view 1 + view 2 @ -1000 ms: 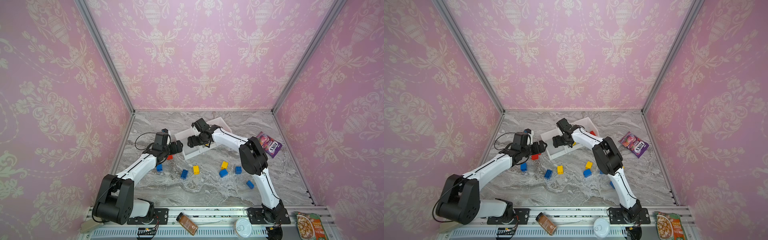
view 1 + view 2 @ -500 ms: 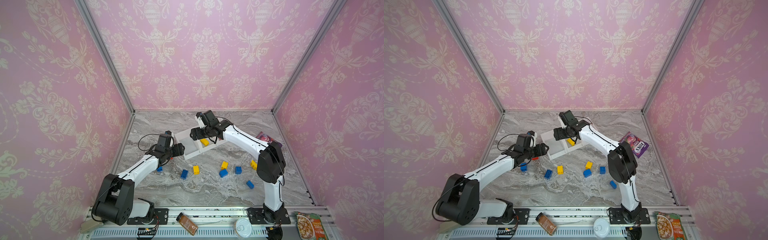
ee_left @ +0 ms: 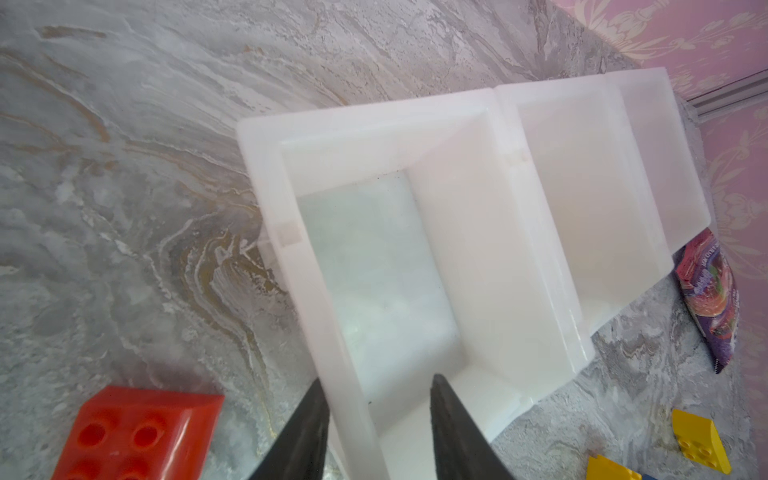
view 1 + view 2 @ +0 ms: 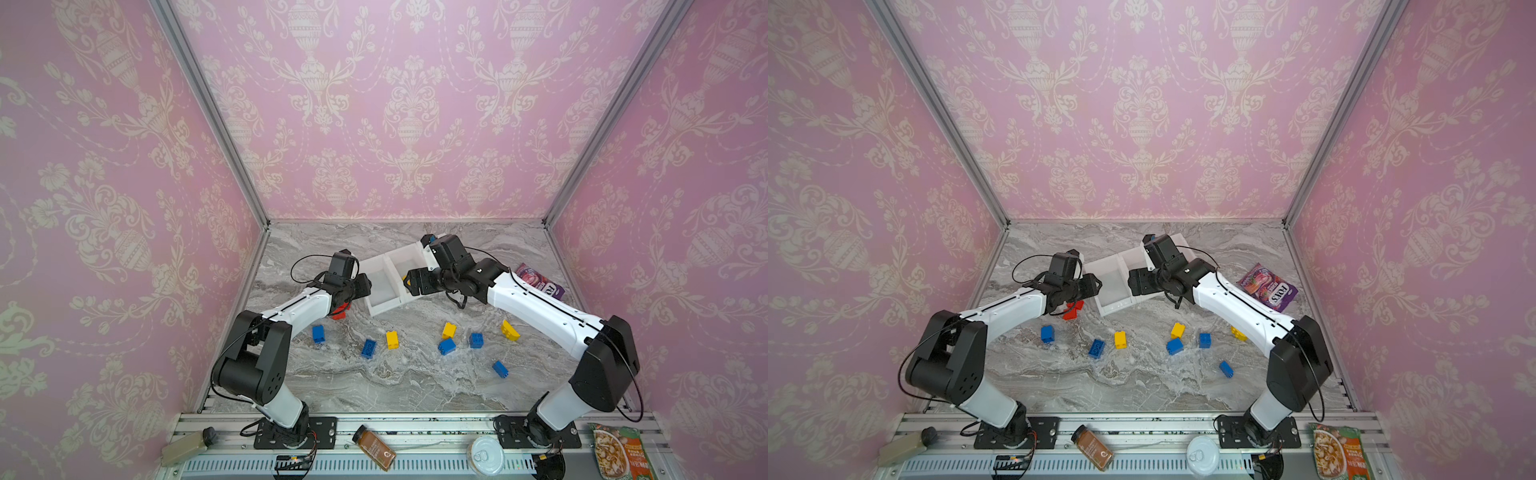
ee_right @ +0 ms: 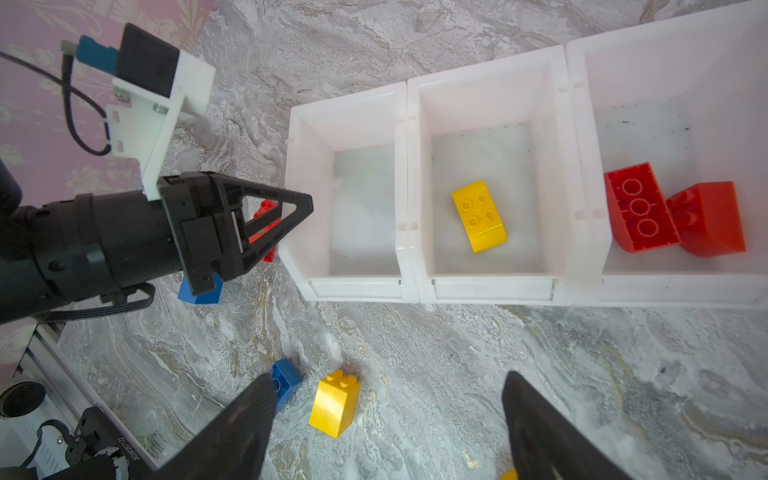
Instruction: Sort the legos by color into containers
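Observation:
The three joined white containers (image 4: 386, 291) (image 4: 1113, 286) (image 5: 357, 286) hold a yellow lego (image 5: 478, 216) in the middle one and two red legos (image 5: 642, 208) in the end one. My left gripper (image 3: 378, 378) (image 4: 361, 286) (image 4: 1094, 286) stands astride the empty container's side wall (image 3: 316, 291). Its jaws are narrow, and I cannot tell whether they pinch the wall. A red lego (image 3: 137, 432) (image 4: 340, 311) lies beside it. My right gripper (image 5: 386, 376) (image 4: 411, 282) hangs open before the containers, above a yellow lego (image 5: 334, 403). Several blue legos (image 4: 368, 348) and yellow legos (image 4: 449, 330) lie loose.
A purple candy packet (image 4: 540, 282) (image 4: 1268, 291) lies right of the containers. On the front rail lie a spice jar (image 4: 374, 446), a white-lidded can (image 4: 485, 457) and a food packet (image 4: 619, 453). Pink walls close in three sides.
My left gripper moved from above the red lego to the container's wall, and its jaws narrowed. My right gripper drew back from over the containers. A yellow lego now lies in the middle one.

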Tool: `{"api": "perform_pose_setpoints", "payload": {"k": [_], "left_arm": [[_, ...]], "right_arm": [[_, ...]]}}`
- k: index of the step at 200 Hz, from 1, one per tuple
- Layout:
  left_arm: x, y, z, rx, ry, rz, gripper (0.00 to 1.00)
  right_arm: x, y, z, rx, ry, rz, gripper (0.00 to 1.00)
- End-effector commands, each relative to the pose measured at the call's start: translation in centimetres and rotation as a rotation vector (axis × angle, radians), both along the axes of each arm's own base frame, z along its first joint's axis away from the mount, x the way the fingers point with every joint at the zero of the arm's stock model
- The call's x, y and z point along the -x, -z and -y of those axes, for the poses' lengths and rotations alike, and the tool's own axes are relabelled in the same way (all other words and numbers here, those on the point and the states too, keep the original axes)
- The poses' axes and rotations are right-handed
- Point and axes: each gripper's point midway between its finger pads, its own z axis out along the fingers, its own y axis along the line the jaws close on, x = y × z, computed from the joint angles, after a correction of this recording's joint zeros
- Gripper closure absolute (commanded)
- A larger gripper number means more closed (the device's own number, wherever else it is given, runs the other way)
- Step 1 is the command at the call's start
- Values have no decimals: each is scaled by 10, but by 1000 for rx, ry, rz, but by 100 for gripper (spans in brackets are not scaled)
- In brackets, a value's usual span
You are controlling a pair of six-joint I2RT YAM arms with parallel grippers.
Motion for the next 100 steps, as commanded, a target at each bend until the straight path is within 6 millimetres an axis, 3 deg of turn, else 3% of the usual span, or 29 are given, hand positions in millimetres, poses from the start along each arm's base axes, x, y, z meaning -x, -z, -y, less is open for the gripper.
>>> {"api": "perform_pose_setpoints", "payload": {"k": [1,50,100], "left_arm": [[-22,-6,2,-28,-7,39,66],[-57,-3,3,-103,2,53,70],[-76,-1,5,-135,11,58,69]], "right_arm": [[7,-7,5,-20,29,13,14],[14,-23,12,-39,37,39,14],[17,-23,15,-38,38,42,14]]}}
